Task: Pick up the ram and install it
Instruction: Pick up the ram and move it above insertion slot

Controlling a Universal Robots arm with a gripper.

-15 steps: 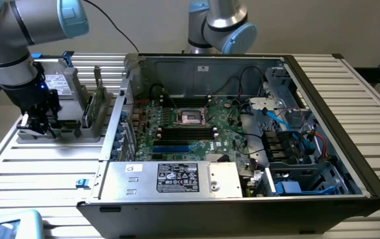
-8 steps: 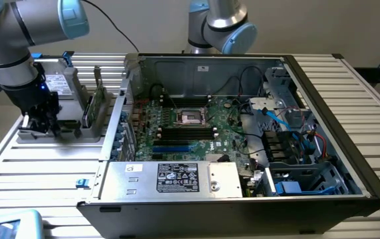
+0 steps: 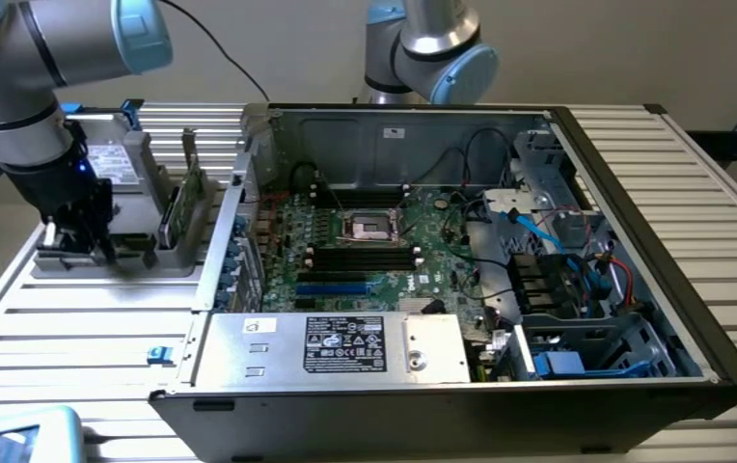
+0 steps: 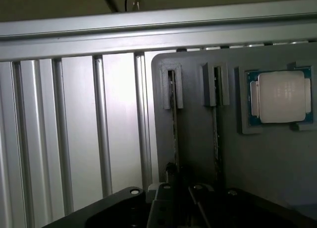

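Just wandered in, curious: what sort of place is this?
Probably a robotics lab bench for computer assembly: a robot arm, an open computer case on a slatted metal table, and a grey holder carrying the ram.

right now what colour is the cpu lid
The cpu lid is silver; the wrist view shows it best.

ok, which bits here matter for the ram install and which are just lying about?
Job:
ram
gripper
grey holder
memory slots

Lying about:
square processor chip
grey drive
power supply
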